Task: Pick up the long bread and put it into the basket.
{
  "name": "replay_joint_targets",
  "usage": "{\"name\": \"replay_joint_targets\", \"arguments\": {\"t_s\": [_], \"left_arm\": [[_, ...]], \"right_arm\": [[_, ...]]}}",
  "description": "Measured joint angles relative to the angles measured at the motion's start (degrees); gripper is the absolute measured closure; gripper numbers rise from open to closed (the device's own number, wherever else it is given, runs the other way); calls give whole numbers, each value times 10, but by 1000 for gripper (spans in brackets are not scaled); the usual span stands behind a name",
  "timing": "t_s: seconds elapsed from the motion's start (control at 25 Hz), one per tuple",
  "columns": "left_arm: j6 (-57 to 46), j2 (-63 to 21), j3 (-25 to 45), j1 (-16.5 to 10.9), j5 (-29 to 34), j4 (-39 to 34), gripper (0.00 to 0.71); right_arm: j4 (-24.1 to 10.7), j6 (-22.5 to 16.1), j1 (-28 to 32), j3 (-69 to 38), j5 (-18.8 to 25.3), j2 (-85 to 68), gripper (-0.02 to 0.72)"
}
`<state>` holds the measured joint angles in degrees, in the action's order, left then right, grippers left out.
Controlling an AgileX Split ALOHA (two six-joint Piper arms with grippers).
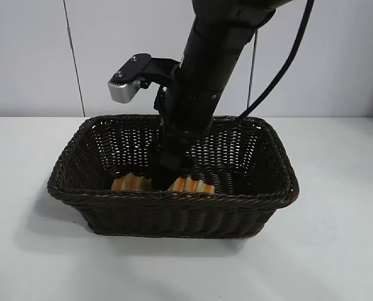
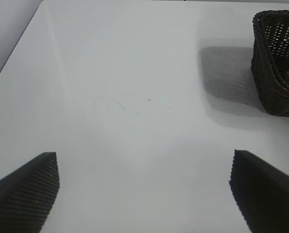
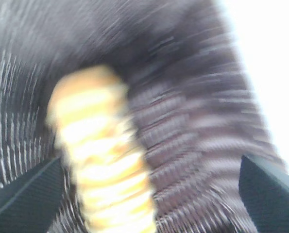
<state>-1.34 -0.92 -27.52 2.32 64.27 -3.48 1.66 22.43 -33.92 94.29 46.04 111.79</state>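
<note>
Long bread [image 1: 158, 183] lying on floor of basket [image 1: 173, 202] by its near wall, under right gripper [image 1: 171, 164] spread wide, clear of it; left gripper [image 2: 144, 191] wide open, empty, over table [image 2: 134, 97].

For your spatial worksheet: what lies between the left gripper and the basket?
Only bare white table lies between the left gripper and the basket, as the left wrist view shows.

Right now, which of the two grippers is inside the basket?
The right gripper: it reaches down inside the basket, open, just above the long bread. The left gripper hangs open over the table, outside the basket.
</note>
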Motion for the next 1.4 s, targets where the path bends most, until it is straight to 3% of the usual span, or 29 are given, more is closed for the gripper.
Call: {"name": "replay_joint_targets", "arguments": {"t_s": [0.08, 0.16, 0.36, 0.68, 0.96, 1.4], "left_arm": [[0, 0, 0, 0, 0, 0, 23], [0, 0, 0, 0, 0, 0, 23], [0, 0, 0, 0, 0, 0, 23], [0, 0, 0, 0, 0, 0, 23], [0, 0, 0, 0, 0, 0, 23], [0, 0, 0, 0, 0, 0, 23]], "right_arm": [[-20, -91, 9, 37, 32, -2, 9], [-33, -145, 23, 74, 62, -2, 9], [-43, -203, 81, 138, 130, -2, 9], [-87, -211, 229, 157, 206, -2, 9], [-98, -211, 372, 156, 233, -2, 9], [-93, -209, 450, 156, 251, -98, 9]]}}
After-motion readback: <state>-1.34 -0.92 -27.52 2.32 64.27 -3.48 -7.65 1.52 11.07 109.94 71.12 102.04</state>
